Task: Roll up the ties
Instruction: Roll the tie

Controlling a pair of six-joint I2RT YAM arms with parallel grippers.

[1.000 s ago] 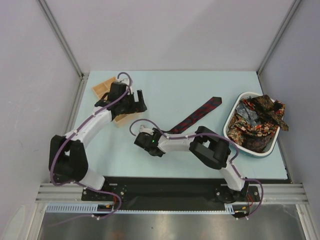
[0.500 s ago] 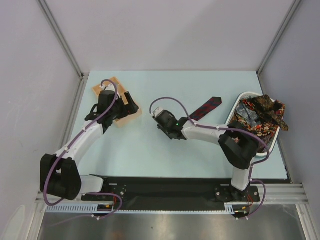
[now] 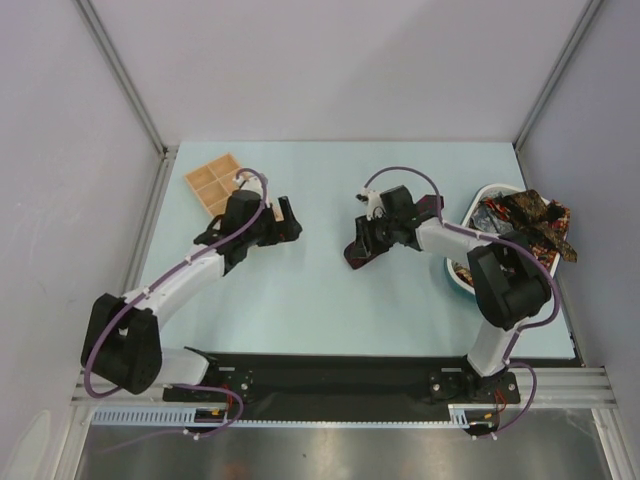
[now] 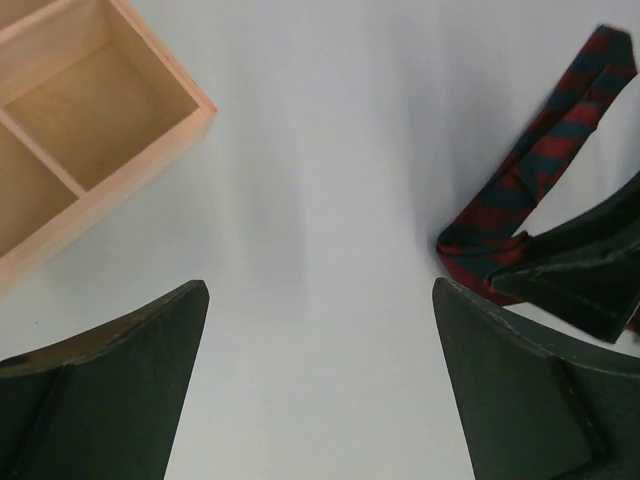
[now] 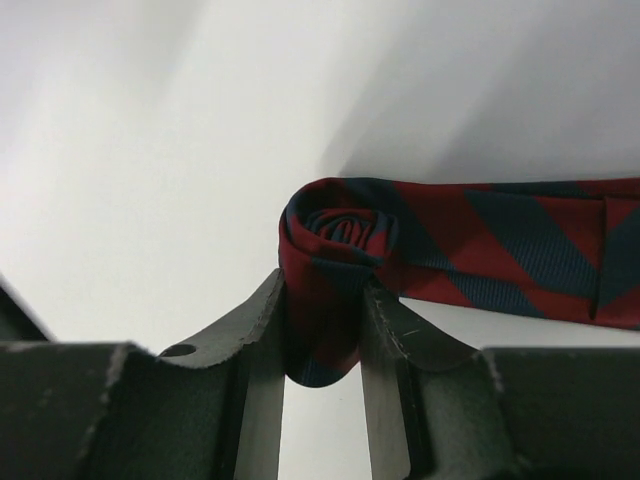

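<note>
Right tool [image 5: 322,300] clamped on rolled end of striped tie [image 5: 470,240].
Left tool [image 4: 320,298] spread wide over the table [image 4: 320,150], near the wooden tray [image 4: 120,175].

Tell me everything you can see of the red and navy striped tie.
The striped tie is woven-looking fabric with dark red and navy diagonal bands. One end is wound into a tight coil, pinched between the fingers of the right gripper. The rest lies stretched out across the pale table.
</note>
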